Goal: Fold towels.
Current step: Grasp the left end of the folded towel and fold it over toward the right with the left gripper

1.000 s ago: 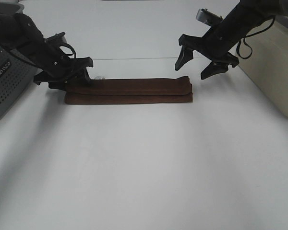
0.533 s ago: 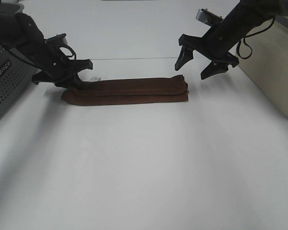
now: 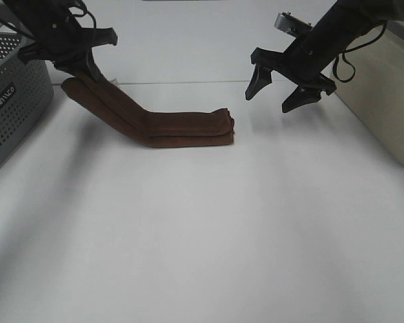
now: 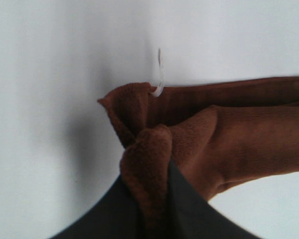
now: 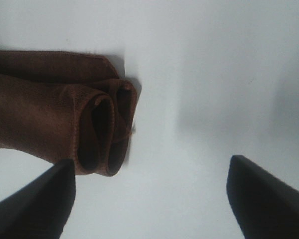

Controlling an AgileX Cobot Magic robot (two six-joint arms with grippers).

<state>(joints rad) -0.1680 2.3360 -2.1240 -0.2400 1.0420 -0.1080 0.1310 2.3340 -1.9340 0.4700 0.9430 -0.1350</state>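
Observation:
The towel [image 3: 182, 128] is a dark reddish-brown folded strip lying across the white table. Its left end slopes up off the table, and my left gripper [image 3: 81, 66] is shut on that end. In the left wrist view the fuzzy towel [image 4: 229, 134] is bunched between the dark fingers [image 4: 194, 219] of the left gripper [image 4: 148, 209], with a small white tag [image 4: 160, 74] at its edge. My right gripper [image 3: 286, 91] hangs open above the table, to the right of the towel's resting end and apart from it. The right wrist view shows that rolled end of the towel [image 5: 89, 124] ahead of the open right gripper [image 5: 149, 194].
A grey perforated basket [image 3: 13, 101] stands at the left edge, close to the left arm. A beige box [image 3: 384, 101] sits at the right behind the right arm. The white table [image 3: 202, 235] stretches bare toward the front.
The left gripper has shut on the towel's left end and lifted it up and to the left. The towel's right end has slid left along the table. The right arm has not moved.

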